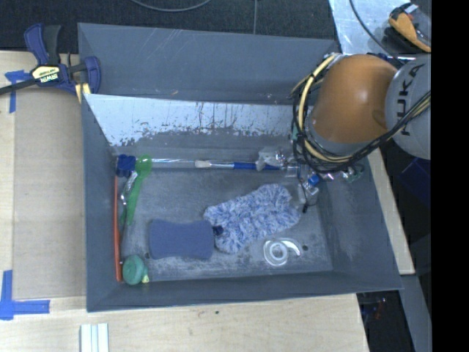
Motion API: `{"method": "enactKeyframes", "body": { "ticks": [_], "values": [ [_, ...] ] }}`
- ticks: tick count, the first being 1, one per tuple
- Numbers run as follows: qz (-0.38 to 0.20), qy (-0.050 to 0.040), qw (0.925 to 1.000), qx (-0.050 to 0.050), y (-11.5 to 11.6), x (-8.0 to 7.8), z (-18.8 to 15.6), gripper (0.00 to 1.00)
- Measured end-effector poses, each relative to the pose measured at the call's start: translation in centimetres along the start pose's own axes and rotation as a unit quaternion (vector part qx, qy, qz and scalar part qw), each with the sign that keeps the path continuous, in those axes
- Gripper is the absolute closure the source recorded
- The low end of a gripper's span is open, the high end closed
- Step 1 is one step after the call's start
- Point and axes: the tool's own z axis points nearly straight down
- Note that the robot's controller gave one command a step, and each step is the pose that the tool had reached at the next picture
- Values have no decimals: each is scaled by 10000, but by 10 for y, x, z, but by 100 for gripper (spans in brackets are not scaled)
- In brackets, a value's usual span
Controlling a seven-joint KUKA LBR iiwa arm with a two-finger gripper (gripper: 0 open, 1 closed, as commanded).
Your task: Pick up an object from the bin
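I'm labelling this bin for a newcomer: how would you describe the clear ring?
Find the grey bin and its lower wall in the view. Right of its middle, just below the fuzzy blue-and-white cloth, lies the clear ring. It alone is see-through; its neighbours are blue.

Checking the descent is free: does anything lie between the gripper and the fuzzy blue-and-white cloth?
Nothing visible does. The gripper hangs at the right end of the fuzzy blue-and-white cloth. The clear ring lies in front of the cloth and the slim rod behind it, both aside.
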Motion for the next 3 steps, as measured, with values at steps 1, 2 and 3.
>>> {"method": "enactKeyframes", "body": {
  "ticks": [1,2,3],
  "values": [
    [64,24,10000,-10,-2,5,49,0],
    [50,-44,10000,29,5,-12,25,100],
    [57,-44,10000,28,5,-12,25,100]
  ]
}}
